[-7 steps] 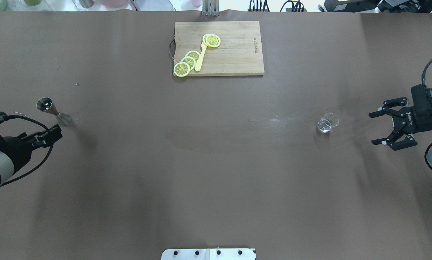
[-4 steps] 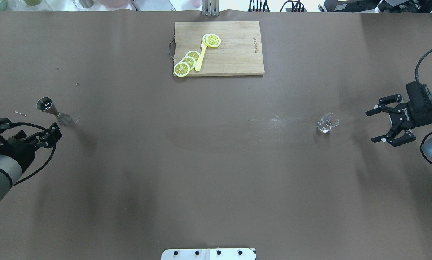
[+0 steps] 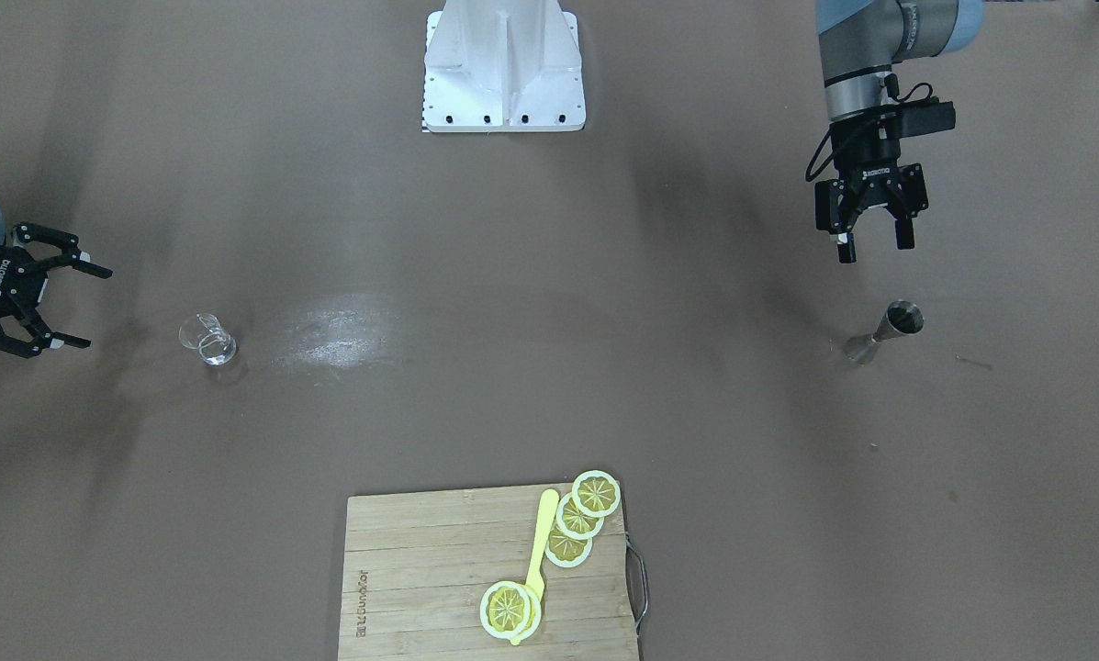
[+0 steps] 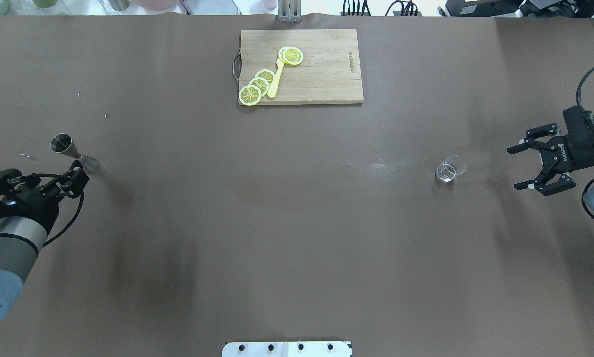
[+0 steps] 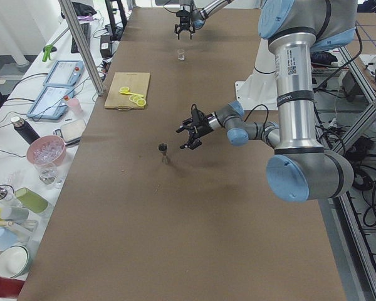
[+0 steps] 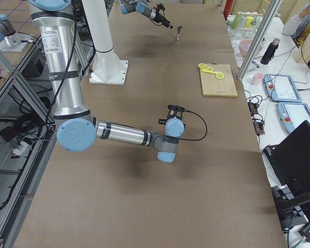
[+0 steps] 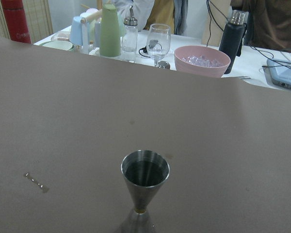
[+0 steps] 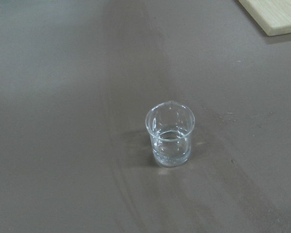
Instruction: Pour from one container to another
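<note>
On the robot's near left side of the brown table, the left gripper [image 4: 78, 176] has swung round over the last second and closed in on the small grey steel hourglass-shaped jigger [image 4: 73, 152]. Its fingers are spread and it hovers well above the table near the jigger, not touching. The jigger stands upright near the table's left end.

Toward the right end, the right gripper [image 4: 514, 167] has only shifted a little. Its fingers are spread wide and aimed at the small clear glass cup [image 4: 448, 171], which stands upright and apart from it. Neither vessel is held, so I judge pouring has not begun and both grasps are still to come.

The vessels are well apart, so one must be carried across. At the far edge's middle lies a wooden cutting board [image 4: 326, 69] with yellow lemon slices [image 4: 292, 55], off the line between them.
</note>
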Tool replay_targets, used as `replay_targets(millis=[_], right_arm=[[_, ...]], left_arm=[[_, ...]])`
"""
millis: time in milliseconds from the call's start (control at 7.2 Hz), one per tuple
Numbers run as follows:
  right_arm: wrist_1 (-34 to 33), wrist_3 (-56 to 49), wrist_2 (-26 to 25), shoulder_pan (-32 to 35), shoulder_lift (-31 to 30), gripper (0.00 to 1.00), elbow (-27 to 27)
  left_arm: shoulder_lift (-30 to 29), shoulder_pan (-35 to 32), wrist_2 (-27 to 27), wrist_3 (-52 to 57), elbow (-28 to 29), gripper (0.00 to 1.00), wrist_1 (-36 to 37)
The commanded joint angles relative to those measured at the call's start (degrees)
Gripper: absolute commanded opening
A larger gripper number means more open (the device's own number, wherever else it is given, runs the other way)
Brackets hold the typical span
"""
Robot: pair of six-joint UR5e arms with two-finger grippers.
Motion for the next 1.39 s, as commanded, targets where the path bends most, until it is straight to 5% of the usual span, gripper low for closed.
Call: replay_targets(millis=[0, 694, 1250], right_arm=[[0.78, 0.1, 0.04, 0.09, -0.58, 1.0, 0.37], [0.52, 0.1, -2.86, -0.17, 2.66, 0.99, -0.67], [0.26, 0.1, -12.08, -6.49, 3.28, 0.98, -0.15]], left_arm=[[-1.11, 0.41, 3.6, -0.95, 2.28, 0.98, -0.19], [-4.81, 1.03, 7.21, -1.48, 9.4, 0.98, -0.27], [-7.35, -0.02, 8.86, -4.47, 15.02, 0.97, 0.07]])
